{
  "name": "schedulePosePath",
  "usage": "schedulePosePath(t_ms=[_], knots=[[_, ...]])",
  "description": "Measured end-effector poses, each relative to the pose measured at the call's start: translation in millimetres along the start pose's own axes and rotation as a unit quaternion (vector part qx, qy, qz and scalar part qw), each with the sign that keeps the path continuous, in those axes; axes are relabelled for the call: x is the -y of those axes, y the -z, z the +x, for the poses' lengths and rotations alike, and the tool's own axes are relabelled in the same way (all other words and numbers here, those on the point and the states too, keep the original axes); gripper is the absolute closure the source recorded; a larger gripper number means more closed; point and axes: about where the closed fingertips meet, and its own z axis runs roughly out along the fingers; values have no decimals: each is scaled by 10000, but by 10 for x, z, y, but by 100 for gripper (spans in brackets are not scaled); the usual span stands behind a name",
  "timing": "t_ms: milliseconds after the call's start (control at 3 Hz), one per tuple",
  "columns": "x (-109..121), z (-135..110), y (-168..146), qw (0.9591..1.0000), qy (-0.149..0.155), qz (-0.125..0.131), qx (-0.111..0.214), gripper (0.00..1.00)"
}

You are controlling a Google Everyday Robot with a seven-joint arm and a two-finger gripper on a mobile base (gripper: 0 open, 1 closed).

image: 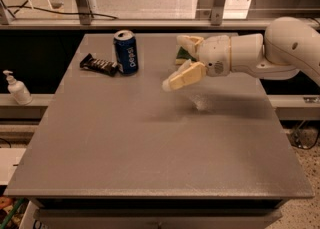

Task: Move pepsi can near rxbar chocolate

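Two pale fingers of the gripper point(173, 62) stand spread apart with nothing between them, hanging in the air above the grey table point(150, 148), to the right of the pepsi can point(126, 52) and clear of it. The white arm point(260, 53) reaches in from the right of the can, its wrist roughly level and its tips pointing leftward toward the can. The pepsi can stands upright near the table's far edge, silver top up, white lettering running down its dark blue side. The rxbar chocolate point(99, 65) lies flat just to the left of the can, its right end at the can's base; whether the two touch cannot be told. A green-and-yellow sponge point(181, 55) lies to the right of the can, partly hidden behind the gripper. A white pump bottle point(17, 89) stands on a lower ledge well to the left of the can, off the table. A faint shadow lies on the table surface nearer the camera than the can and to its right, beneath the gripper.
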Motion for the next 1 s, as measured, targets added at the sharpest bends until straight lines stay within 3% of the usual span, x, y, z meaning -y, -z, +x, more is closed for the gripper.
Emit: schedulePosePath(t_ms=[333, 667, 1000], knots=[[-350, 92, 563, 9996, 70, 226, 153, 0], [-384, 176, 869, 9987, 47, 478, 150, 0], [-384, 176, 869, 9987, 47, 477, 150, 0]])
